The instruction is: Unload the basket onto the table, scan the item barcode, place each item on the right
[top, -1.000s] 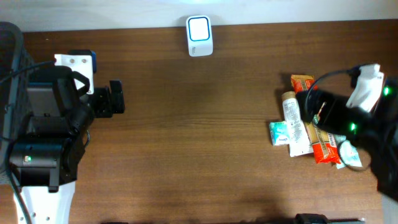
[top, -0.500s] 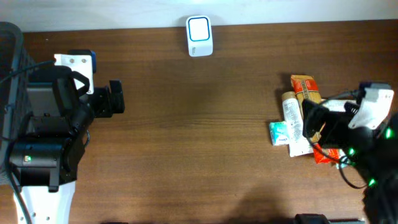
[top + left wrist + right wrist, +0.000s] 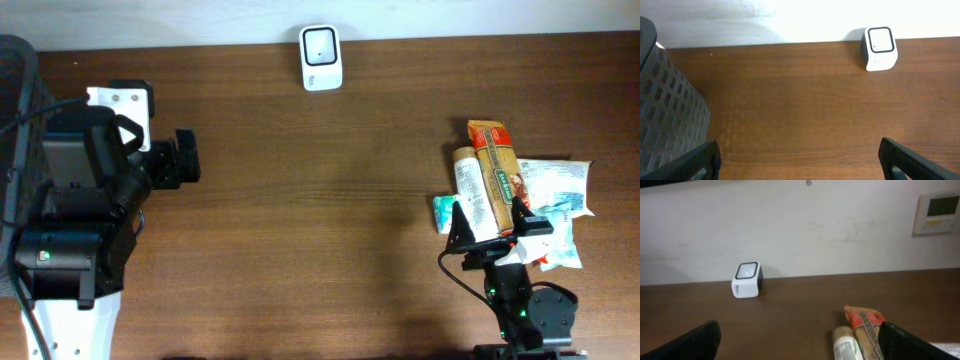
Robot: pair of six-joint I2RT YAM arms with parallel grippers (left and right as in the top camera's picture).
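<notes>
On my right wrist feed, the right gripper (image 3: 799, 330) has its 2 dark fingers (image 3: 697, 342) spread wide, 1 in each bottom corner. The brown table (image 3: 790, 305) runs back to a pale wall (image 3: 815, 230). A small white scanner (image 3: 746, 280) with a dark-rimmed face sits near the wall on the left. Low right of centre, an orange packet (image 3: 865, 322) lies just beside a tube (image 3: 846, 342) with a white and green label. A wall panel (image 3: 940, 212) is mounted at the upper right.
</notes>
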